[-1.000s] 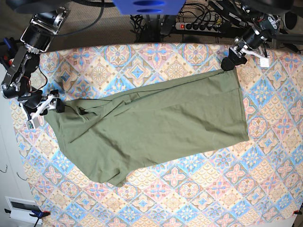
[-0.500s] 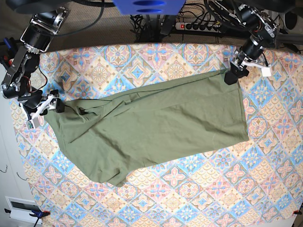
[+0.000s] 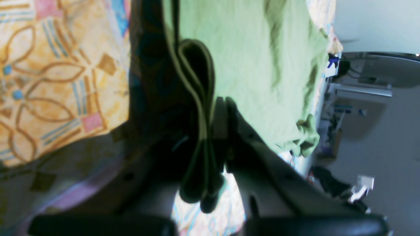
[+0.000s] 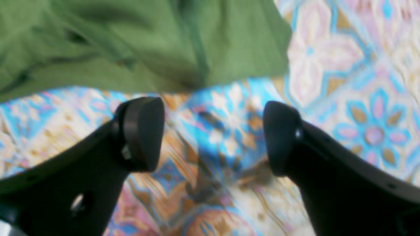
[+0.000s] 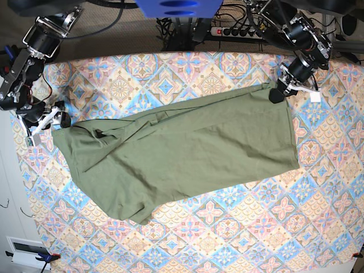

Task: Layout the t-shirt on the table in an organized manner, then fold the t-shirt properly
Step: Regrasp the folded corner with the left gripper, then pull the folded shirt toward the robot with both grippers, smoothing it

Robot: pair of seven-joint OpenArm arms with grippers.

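The olive-green t-shirt (image 5: 187,153) lies spread and creased across the table (image 5: 239,227), its long side running left to right. My left gripper (image 5: 276,94) is shut on the shirt's far right corner. In the left wrist view the folded hem (image 3: 200,108) is pinched between the shut fingers, and the rest of the shirt (image 3: 256,59) stretches away over the table (image 3: 49,82). My right gripper (image 5: 58,121) is at the shirt's left end. In the right wrist view it (image 4: 211,134) is open and empty above the table (image 4: 344,108), with the shirt's edge (image 4: 131,42) just beyond the fingertips.
A power strip with cables (image 5: 239,31) and a blue fixture (image 5: 179,7) lie beyond the table's far edge. A white box (image 5: 25,250) sits off the near left corner. The table's left edge is close to my right gripper.
My left gripper moved towards the table's near side and closed on the shirt corner. My right gripper drew back to the left, off the shirt's left end.
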